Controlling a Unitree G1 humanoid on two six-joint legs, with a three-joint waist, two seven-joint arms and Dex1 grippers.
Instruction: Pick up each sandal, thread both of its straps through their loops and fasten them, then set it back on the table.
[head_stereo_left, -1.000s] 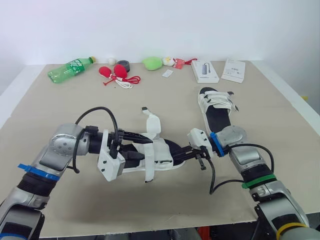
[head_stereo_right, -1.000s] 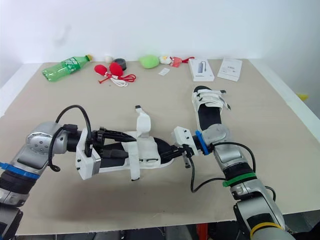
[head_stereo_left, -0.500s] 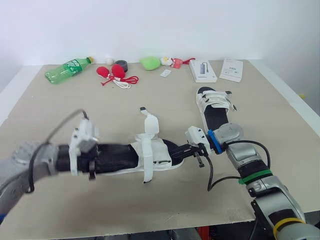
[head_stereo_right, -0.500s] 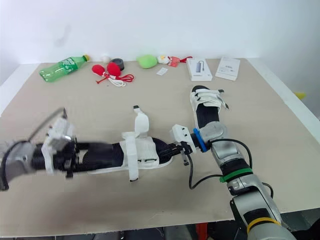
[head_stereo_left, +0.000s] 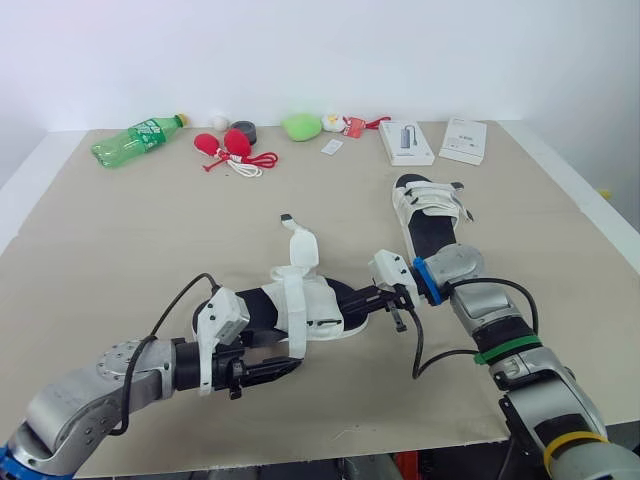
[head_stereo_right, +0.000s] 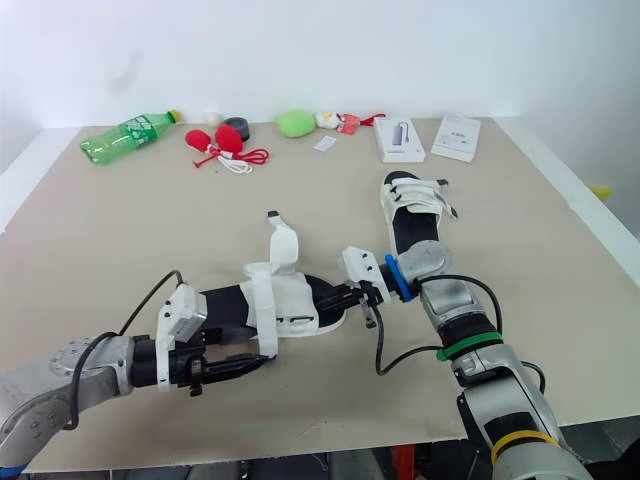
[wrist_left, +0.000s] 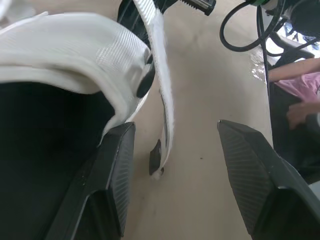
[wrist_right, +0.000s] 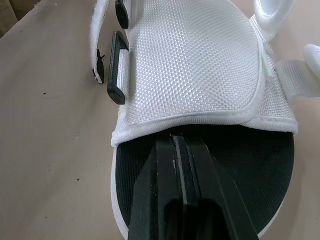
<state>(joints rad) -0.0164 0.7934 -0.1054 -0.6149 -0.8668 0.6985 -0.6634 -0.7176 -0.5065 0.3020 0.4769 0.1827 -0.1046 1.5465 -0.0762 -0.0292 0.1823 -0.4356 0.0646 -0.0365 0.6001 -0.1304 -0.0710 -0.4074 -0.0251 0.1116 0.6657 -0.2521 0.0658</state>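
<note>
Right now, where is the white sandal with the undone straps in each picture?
Left eye view: sandal, at the picture's centre.
Right eye view: sandal, just left of centre.
Left wrist view: sandal close up, mesh upper over dark insole.
Right wrist view: sandal close up, mesh upper with black loop.
Shared landmark: its loose black-tipped strap.

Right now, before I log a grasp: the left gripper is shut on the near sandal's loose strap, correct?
Not quite. The left gripper is open, not shut. The left wrist view shows the loose strap hanging between its spread fingers, ungripped.
</note>
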